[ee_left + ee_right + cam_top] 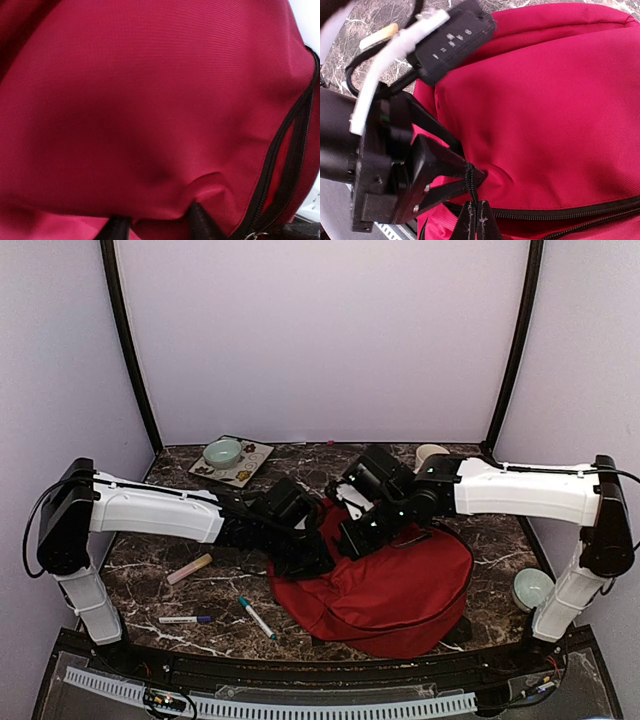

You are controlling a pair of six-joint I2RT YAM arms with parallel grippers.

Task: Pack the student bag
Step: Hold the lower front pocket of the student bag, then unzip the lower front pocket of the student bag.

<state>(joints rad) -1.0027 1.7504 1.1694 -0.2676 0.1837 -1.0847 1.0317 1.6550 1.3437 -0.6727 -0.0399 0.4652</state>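
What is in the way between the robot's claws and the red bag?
Nothing visible. The left claw presses straight into the student bag's red fabric, and the right claw is shut on a black cord by its zipper.

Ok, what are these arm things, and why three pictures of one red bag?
They are robot arms, a left arm and a right arm, bolted to a dark marble table, each ending in a two-finger gripper. One picture looks down from above; the others come from cameras on each wrist. In the middle lies the big soft red fabric backpack. Around it: a cream marker, a teal-capped pen, a blue-capped pen, a pale green bowl on a patterned square board, a beige cup, a second pale green bowl. The left gripper presses into its cloth, maybe gripping. The right gripper pinches a thin black cord by the zip.
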